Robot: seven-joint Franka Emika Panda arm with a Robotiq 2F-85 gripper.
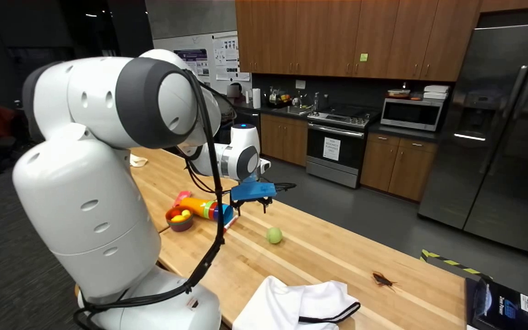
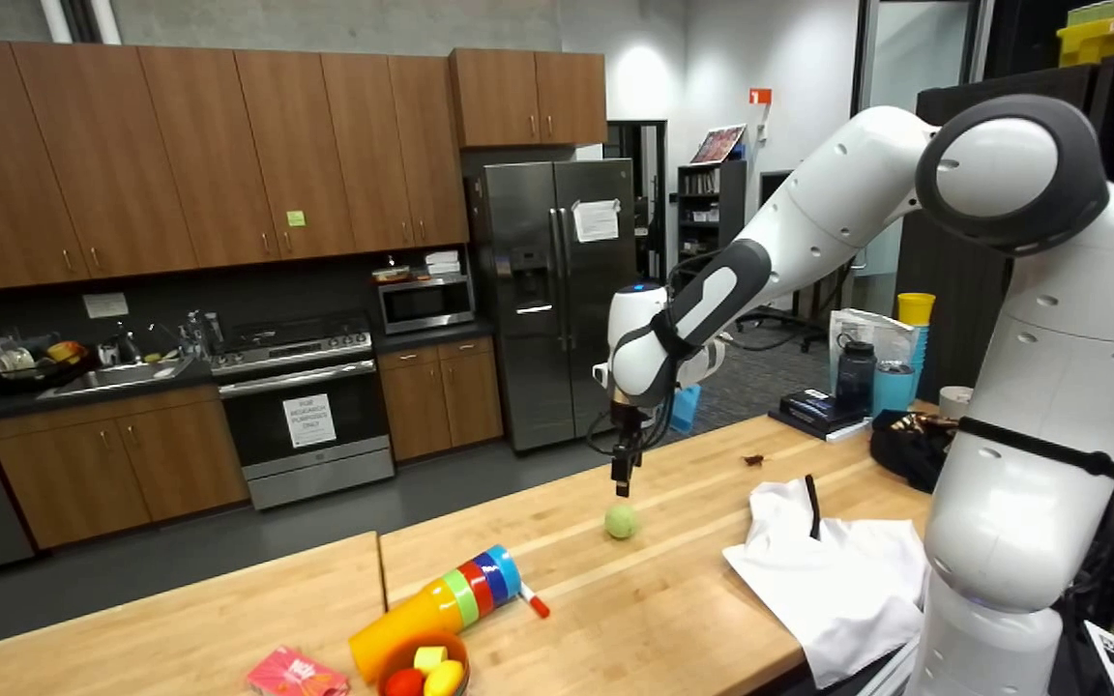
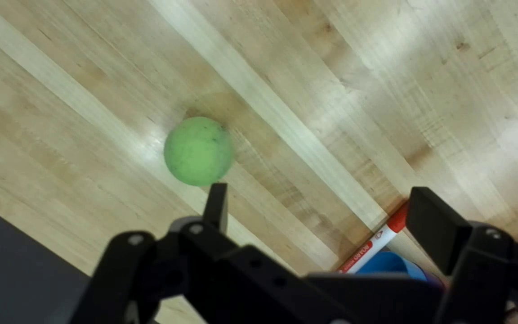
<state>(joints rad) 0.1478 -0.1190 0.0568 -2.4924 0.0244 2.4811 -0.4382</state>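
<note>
Jaws spread wide, nothing between them. Empty gripper hangs above the table, fingers pointing down in both exterior views. Nearest thing is the green ball: it rests on the table, closer to the kitchen-side edge than to the robot-side one. No contact, visible gap under the fingertips. In the wrist view the ball sits mostly outside the finger span, just past one fingertip; the red-capped marker shows by the other finger, down on the tabletop. Marker lies just beside the open end of the cup stack, which is on its side across the table seam, with a bowl of red and yellow pieces next to it. White cloth is at the robot-side edge, well apart from the gripper.

Step in hand reads as pre-grasp positioning; ball not yet gripped. Next move, my read: shift sideways so the ball centres between the fingers, then straight down around it, well clear of the marker. Ball likely rolls at a one-sided touch, so centre first, close after.
</note>
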